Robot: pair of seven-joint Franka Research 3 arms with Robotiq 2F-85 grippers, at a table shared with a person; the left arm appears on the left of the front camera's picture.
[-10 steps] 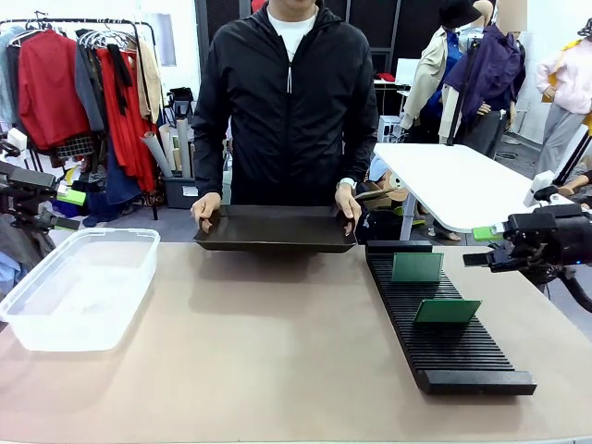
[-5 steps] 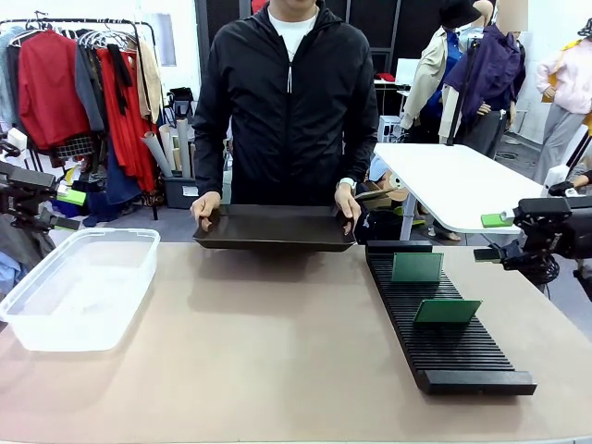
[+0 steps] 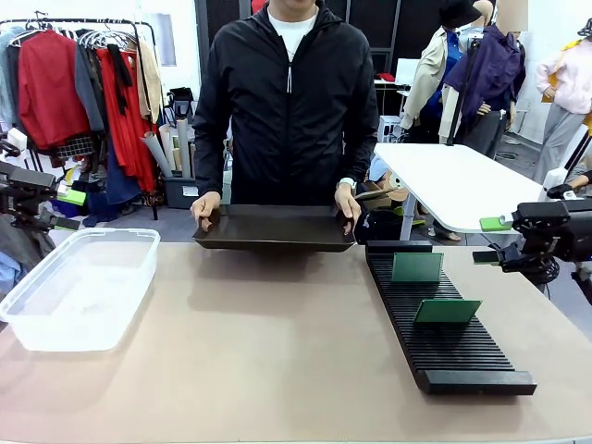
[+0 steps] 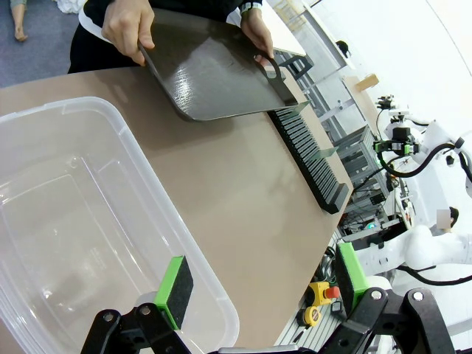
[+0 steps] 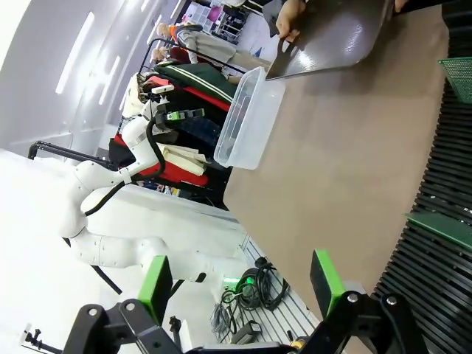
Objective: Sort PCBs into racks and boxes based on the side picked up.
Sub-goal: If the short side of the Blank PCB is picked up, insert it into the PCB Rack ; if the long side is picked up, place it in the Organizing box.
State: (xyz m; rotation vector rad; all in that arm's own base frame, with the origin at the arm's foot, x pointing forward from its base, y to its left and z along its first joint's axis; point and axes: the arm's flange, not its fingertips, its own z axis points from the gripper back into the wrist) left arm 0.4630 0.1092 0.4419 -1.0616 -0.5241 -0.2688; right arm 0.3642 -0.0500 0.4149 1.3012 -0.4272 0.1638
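My left gripper [image 4: 258, 291] hangs over the clear box [image 3: 79, 287], jaws apart. The person holds a dark tray [image 3: 275, 228] mid-table; two PCBs [image 3: 416, 267] stand in the rack [image 3: 444, 347]. My right gripper [image 5: 240, 284] waits, jaws wide and empty. Next I need a board offered.
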